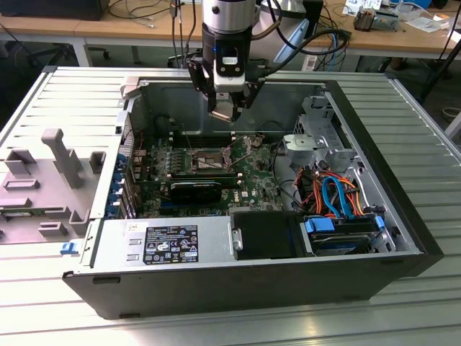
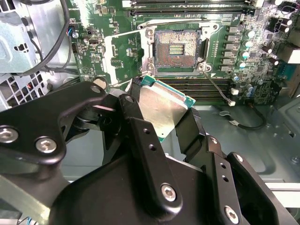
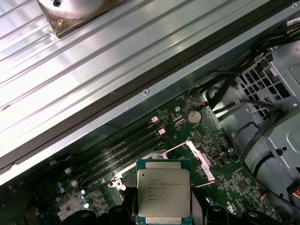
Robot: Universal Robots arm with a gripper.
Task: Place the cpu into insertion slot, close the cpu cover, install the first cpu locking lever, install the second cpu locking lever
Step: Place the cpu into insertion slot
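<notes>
Overhead, the robot arm (image 1: 229,29) hung above a black tower computer case (image 1: 252,288) that lay on its side with the panel off. Its black jaws were closed on two opposite edges of one small flat square cpu with a dull silver-grey metal top (image 2: 159,105), which they held in the air, tilted, above the green motherboard (image 1: 252,180) and well clear of it.

Inside the case, the one small square dark-centred insertion slot with its silver metal rim (image 2: 177,50) lay bare, nothing seated in it. The thin silver square-frame cpu cover (image 3: 202,163) stood swung open beside it. Long narrow black memory slots (image 3: 117,145) ran along the socket; I counted four on one side in the first wrist view. Along the near wall sat a silver-grey power supply box with a black label (image 1: 166,245), and in the corner on the exterior view's right a drive bay with blue tabs and orange and blue cables (image 1: 346,231).

The case rested on a ribbed aluminium surface (image 1: 403,130). A grey moulded fixture (image 1: 50,180) lay on it at the exterior view's left. Wooden desks (image 1: 72,25) strewn with cables stood behind.
</notes>
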